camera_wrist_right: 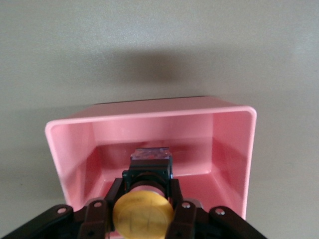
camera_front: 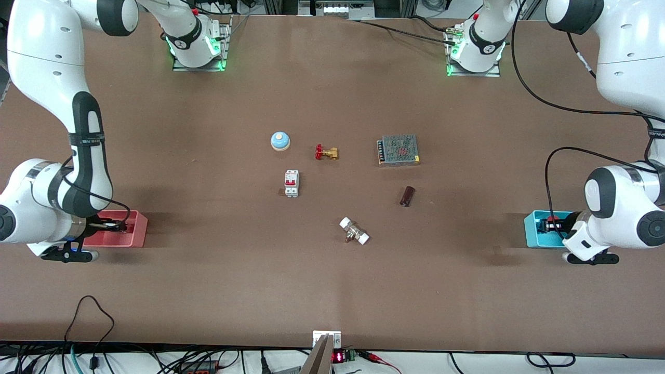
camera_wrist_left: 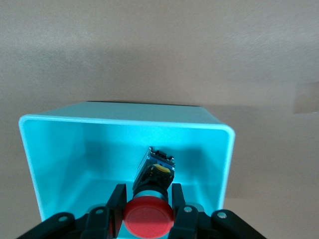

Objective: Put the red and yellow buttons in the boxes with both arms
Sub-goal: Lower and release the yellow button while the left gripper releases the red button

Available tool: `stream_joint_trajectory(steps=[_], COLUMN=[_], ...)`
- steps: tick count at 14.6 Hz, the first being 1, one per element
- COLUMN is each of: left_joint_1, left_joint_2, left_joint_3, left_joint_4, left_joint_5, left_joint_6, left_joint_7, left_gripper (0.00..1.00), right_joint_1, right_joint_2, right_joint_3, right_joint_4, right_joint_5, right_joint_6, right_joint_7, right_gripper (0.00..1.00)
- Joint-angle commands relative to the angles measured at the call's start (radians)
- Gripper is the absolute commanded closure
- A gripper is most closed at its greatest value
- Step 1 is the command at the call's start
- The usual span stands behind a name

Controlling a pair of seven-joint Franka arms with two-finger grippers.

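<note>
My left gripper (camera_front: 552,226) is inside the cyan box (camera_front: 535,229) at the left arm's end of the table. It is shut on the red button (camera_wrist_left: 148,218), with its fingers (camera_wrist_left: 119,199) on the black body, low in the cyan box (camera_wrist_left: 124,121). My right gripper (camera_front: 111,225) is inside the pink-red box (camera_front: 136,229) at the right arm's end. It is shut on the yellow button (camera_wrist_right: 143,215), held low in that box (camera_wrist_right: 149,113). The red cap (camera_front: 554,218) just shows in the front view; the yellow button is hidden there.
In the middle of the table lie a blue dome (camera_front: 280,141), a brass valve (camera_front: 326,152), a white and red breaker (camera_front: 291,183), a metal mesh unit (camera_front: 398,150), a dark brown cylinder (camera_front: 407,196) and a white-ended fitting (camera_front: 354,231).
</note>
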Motion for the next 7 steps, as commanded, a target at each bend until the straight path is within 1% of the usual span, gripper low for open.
stream_joint_trajectory(steps=[1,3,4,5,6,7], left_joint_1=[0.006,0.003,0.0,-0.002,-0.005,-0.011], left_joint_2=[0.012,0.012,0.012,0.004,-0.001,-0.013], left_joint_3=[-0.004,-0.004,-0.004,-0.004,-0.007,-0.013], left_joint_4=[0.016,0.017,0.017,0.019,0.023,0.025], left_joint_5=[0.029,0.029,0.03,0.03,0.027,0.026], left_joint_6=[0.002,0.002,0.002,0.002,0.0,0.0], left_joint_7=[0.017,0.017,0.017,0.017,0.016,0.005], left_gripper=[0.65,0.46,0.29,0.12,0.01,0.0], right_joint_1=[-0.017,-0.022,-0.022,-0.025,-0.027,-0.025], right_joint_2=[0.018,0.025,0.027,0.028,0.03,0.028], right_joint_3=[0.013,0.013,0.013,0.013,0.013,0.015], right_joint_4=[0.015,0.015,0.014,0.014,0.012,0.014], right_joint_5=[0.019,0.02,0.022,0.023,0.025,0.025], right_joint_6=[0.007,0.022,0.035,0.044,0.051,0.05], right_joint_7=[-0.014,-0.022,-0.028,-0.027,-0.021,-0.014], right_gripper=[0.67,0.66,0.64,0.49,0.21,0.0])
